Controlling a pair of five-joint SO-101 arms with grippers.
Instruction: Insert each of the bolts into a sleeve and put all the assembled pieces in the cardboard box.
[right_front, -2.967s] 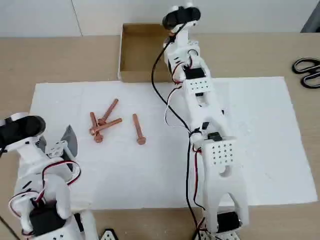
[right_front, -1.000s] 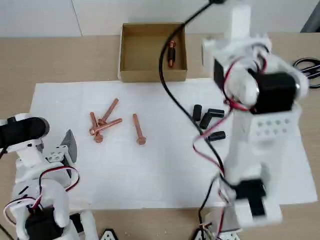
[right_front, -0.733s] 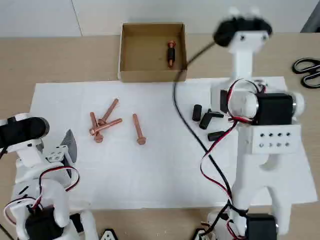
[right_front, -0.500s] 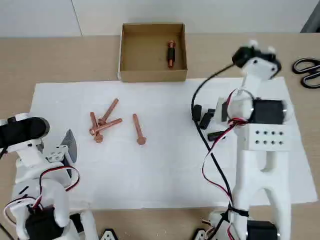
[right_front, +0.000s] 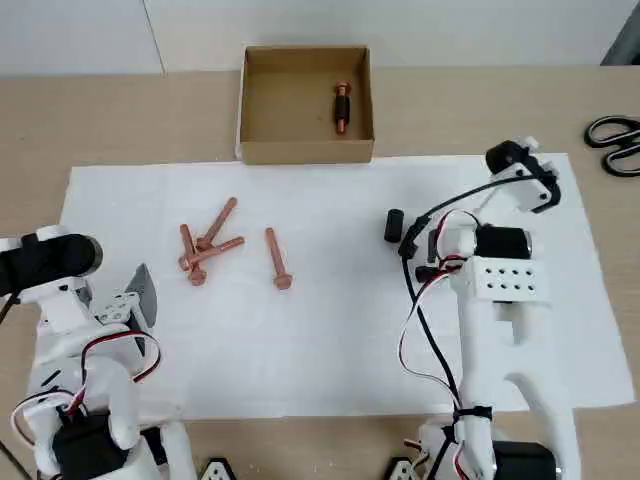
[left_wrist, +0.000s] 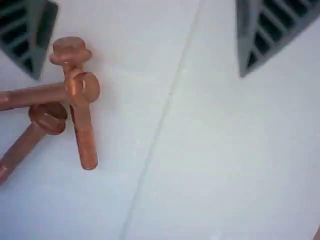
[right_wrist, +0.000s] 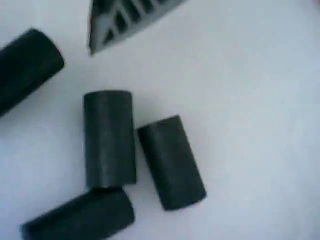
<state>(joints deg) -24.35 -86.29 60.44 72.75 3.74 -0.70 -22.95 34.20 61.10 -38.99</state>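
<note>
Bolts (right_front: 205, 243) lie loose on the white sheet (right_front: 330, 350): three are crossed in a cluster, and a fourth (right_front: 277, 258) lies alone near them. In the left wrist view, one of the cluster rests across the other two.

Four black sleeves (right_wrist: 110, 137) lie close together on the sheet's other side, and at least two of them touch. From above, one sleeve (right_front: 395, 225) lies in the open while the right arm (right_front: 495, 290) partly covers the others.

One bolt with a sleeve on it (right_front: 342, 107) lies in the box (right_front: 258, 100), close to a side wall. The box stands on the table (right_front: 120, 110), against the sheet's far edge.

The left gripper (left_wrist: 140, 75) hangs above the sheet near the cluster, jaws wide apart. The right gripper (right_wrist: 115, 25) hangs just over the sleeves, and I cannot tell whether it is parted or closed.

Scissors (right_front: 615, 140) lie on the table beyond the sheet's corner.
</note>
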